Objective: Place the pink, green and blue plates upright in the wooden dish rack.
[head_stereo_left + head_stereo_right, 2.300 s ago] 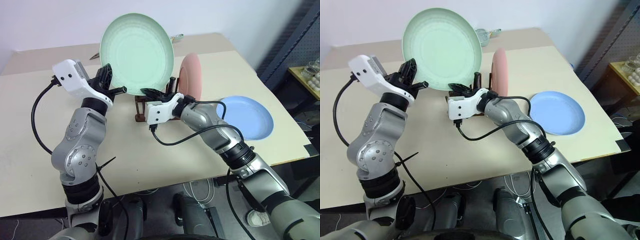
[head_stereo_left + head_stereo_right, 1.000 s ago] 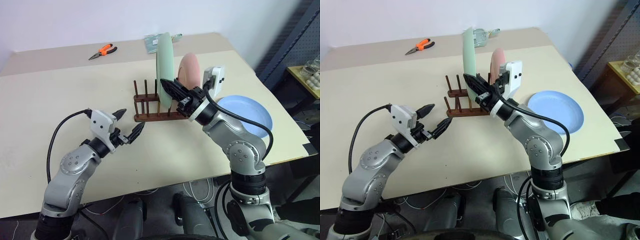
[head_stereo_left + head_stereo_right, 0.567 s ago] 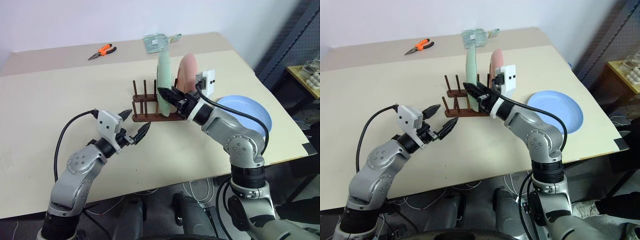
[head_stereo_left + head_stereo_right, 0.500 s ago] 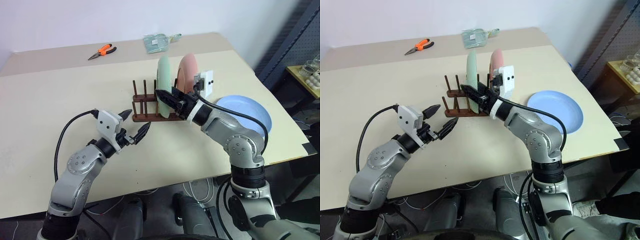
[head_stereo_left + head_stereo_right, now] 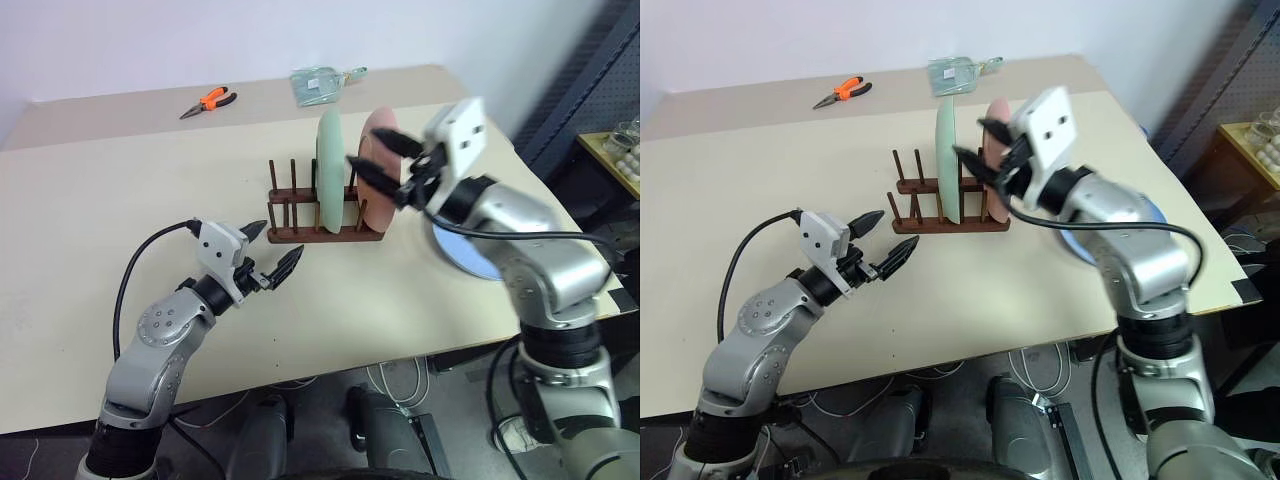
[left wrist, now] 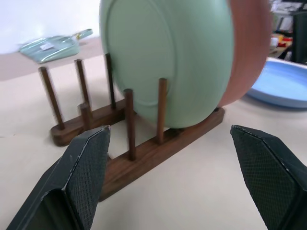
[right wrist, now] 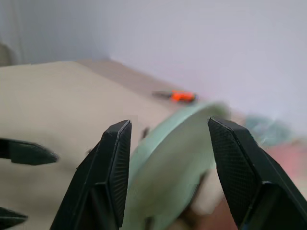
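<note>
The green plate [image 5: 329, 168] stands upright on edge between the dowels of the wooden dish rack [image 5: 300, 234]. Just to the right of it in the same rack stands the pink plate [image 5: 377, 214]. The blue plate [image 5: 463, 257] lies flat on the table to the right, mostly hidden by my right arm. My right gripper [image 5: 377, 160] hangs open above the rack in front of the pink plate's upper part, holding nothing. Low over the table, in front and to the left of the rack, my left gripper [image 5: 272, 254] is wide open and empty, facing the green plate [image 6: 168, 62].
Orange-handled pliers [image 5: 210, 99] and a teal object [image 5: 320, 82] lie at the far side of the table. A shelf with glassware [image 5: 625, 148] stands beyond the table's right edge. The rack's left dowels [image 6: 81, 91] hold nothing.
My right gripper has opened, let go of the green plate and risen up and to the right. The green plate now stands in the rack. The left gripper has opened and moved down.
</note>
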Controlling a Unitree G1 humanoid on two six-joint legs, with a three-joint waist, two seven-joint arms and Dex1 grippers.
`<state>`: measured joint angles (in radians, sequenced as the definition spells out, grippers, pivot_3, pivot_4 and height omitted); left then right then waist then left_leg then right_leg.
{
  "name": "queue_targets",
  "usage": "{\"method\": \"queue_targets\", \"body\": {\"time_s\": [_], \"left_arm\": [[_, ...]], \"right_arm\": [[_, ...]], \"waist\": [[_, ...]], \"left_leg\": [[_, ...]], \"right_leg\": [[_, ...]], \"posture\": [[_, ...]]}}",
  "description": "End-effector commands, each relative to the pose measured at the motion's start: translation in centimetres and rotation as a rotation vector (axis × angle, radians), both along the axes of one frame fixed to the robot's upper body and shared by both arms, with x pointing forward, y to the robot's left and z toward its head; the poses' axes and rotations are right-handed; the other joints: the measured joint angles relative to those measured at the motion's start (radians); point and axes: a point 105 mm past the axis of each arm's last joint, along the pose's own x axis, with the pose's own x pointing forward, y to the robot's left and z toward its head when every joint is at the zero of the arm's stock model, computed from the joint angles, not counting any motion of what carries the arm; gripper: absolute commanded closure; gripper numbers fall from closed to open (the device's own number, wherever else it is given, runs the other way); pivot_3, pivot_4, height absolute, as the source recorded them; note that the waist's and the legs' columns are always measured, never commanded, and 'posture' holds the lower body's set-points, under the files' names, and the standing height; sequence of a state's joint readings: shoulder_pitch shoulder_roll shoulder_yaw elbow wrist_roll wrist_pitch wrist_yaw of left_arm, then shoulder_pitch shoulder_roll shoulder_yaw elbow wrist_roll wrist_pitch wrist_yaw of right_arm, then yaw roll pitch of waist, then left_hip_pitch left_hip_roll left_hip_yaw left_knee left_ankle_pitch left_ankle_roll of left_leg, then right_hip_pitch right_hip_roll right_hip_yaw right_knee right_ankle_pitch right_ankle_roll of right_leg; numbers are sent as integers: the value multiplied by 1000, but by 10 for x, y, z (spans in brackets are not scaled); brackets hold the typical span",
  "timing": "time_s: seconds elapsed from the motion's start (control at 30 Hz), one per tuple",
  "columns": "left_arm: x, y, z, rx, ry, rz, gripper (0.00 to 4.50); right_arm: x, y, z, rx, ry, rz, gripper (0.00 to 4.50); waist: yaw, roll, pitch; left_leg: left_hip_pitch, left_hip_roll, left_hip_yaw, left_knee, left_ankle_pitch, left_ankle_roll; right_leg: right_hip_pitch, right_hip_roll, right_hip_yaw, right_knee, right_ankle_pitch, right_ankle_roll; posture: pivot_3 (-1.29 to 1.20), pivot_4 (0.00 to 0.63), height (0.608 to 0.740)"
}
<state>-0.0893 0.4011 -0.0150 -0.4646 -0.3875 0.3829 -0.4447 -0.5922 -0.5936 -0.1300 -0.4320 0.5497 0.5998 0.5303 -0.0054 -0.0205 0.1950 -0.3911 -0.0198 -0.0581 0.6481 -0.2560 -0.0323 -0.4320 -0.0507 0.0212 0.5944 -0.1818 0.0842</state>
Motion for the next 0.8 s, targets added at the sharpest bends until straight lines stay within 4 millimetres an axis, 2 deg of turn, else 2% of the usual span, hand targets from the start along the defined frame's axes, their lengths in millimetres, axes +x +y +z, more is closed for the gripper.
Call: {"method": "queue_targets", "body": {"time_s": [0.03,0.07,0.13,0.27,0.4,0.5,0.63,0.67,0.73,0.8], "left_arm": [[3,2,9,10,-57,-11,379],[4,0,8,17,-57,-28,379],[4,-6,6,25,-54,-70,379],[5,-20,3,39,-56,-141,379],[8,-25,5,27,-65,-157,379],[9,-27,5,27,-66,-160,379],[8,-26,4,28,-65,-160,379],[8,-26,4,28,-64,-159,379],[7,-25,4,29,-65,-150,379],[9,-21,4,32,-71,-126,379]], "right_arm": [[-5,-65,-15,-48,67,-178,1411],[-8,-75,-33,-81,137,-205,1091],[-15,-81,-71,-186,263,-232,168],[-14,-91,-136,-308,402,-365,73],[-5,-108,-177,-381,476,-523,73],[1,-118,-184,-415,469,-587,920],[5,-119,-177,-412,439,-592,2835],[6,-120,-176,-415,433,-595,3457],[9,-118,-162,-440,360,-598,4452],[13,-110,-135,-444,233,-585,4452]], "waist": [[14,-1,0],[18,-1,0],[16,0,-1],[-6,1,-1],[-10,1,0],[-6,2,0],[-5,1,0],[-6,1,0],[-6,1,0],[-7,1,0]], "left_leg": [[0,0,0,0,0,1],[0,0,0,1,-1,1],[1,0,1,1,-1,2],[2,1,4,0,-1,2],[2,1,3,1,-1,2],[2,1,3,1,-1,2],[1,0,3,2,-1,2],[1,0,3,2,-1,2],[1,0,3,2,-1,2],[1,0,3,2,-1,2]], "right_leg": [[1,0,0,-1,0,0],[2,-1,0,-2,0,0],[2,-1,0,-3,0,0],[1,0,2,-1,-1,1],[1,1,2,0,-1,1],[1,1,2,-1,-1,1],[1,1,2,-1,-1,1],[1,1,2,-1,-1,1],[1,1,2,0,-1,1],[1,1,2,0,-1,1]], "posture": [[0,150,739],[0,150,739],[0,150,739],[0,150,739],[0,150,739],[0,150,739],[0,150,739],[0,150,739],[0,150,739],[0,150,739]]}}
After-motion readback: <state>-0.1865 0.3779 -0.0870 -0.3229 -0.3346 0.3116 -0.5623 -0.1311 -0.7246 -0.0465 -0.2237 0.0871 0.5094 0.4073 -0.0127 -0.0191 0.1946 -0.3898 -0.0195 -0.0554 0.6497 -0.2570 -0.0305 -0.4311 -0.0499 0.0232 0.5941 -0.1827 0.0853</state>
